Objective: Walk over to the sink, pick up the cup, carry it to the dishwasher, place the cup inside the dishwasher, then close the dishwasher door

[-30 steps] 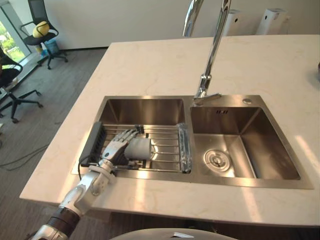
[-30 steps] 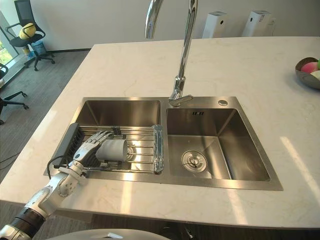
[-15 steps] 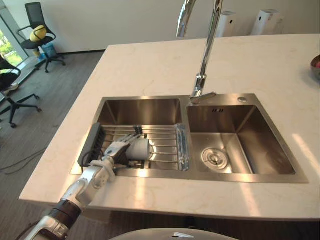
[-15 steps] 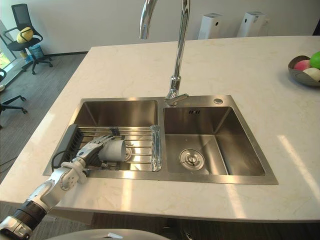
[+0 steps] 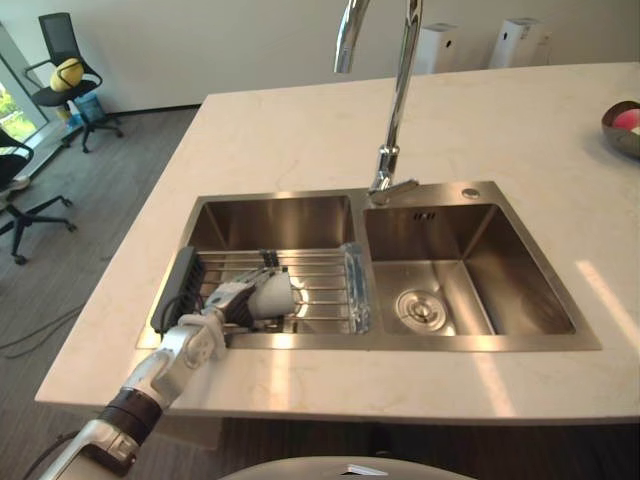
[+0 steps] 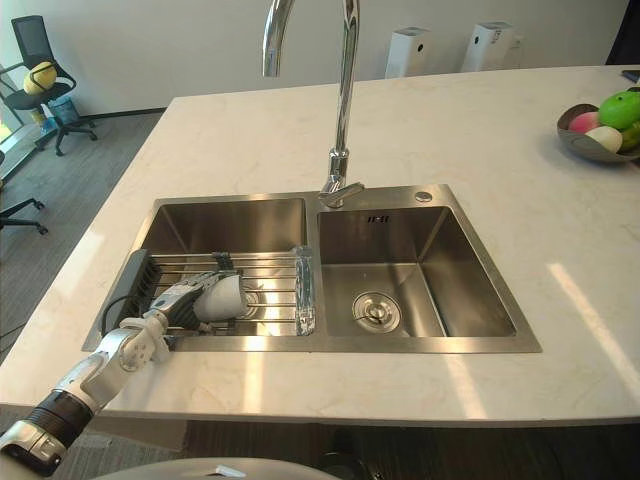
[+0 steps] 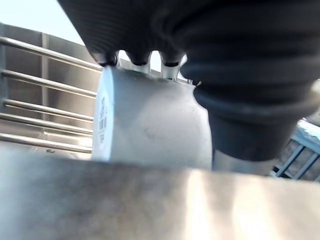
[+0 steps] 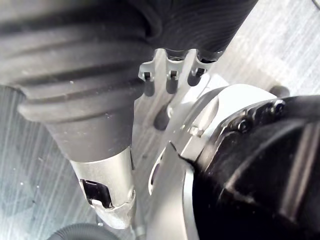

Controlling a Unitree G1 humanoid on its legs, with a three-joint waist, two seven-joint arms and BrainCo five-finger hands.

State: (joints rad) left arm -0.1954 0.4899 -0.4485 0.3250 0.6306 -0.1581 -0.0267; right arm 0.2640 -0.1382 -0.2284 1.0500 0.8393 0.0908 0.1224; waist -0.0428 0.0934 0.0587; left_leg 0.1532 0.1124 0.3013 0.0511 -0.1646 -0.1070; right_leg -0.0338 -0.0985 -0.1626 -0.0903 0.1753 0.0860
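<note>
1. Cup (image 5: 274,296): white, lying on its side on the wire rack (image 5: 320,285) that is spanning the left basin of the sink (image 5: 480,345), in the lower left of the frame. Its long axis is running along the rods, left to right.
2. Left hand (image 5: 226,304): reaching in from the lower left across the counter (image 5: 300,130) edge and sitting at the cup's left end, so the cup is extending from it toward the right of the frame.
3. Grip: the fingers (image 7: 141,64) are curling over the top of the cup and the thumb is closing in at its side, so the hand is gripping the cup (whether the cup is clear of the rods cannot be told).
4. Left arm: stretching low and nearly straight, with the wrist sitting just above the sink's front rim.
5. Right hand (image 8: 107,200): hanging over the floor; whether it is wide or closed cannot be told. The left hand is the nearer one.
6. Judgement: the coming move is likely calling for a lift straight up off the rack, then a draw back toward the lower left.
</note>
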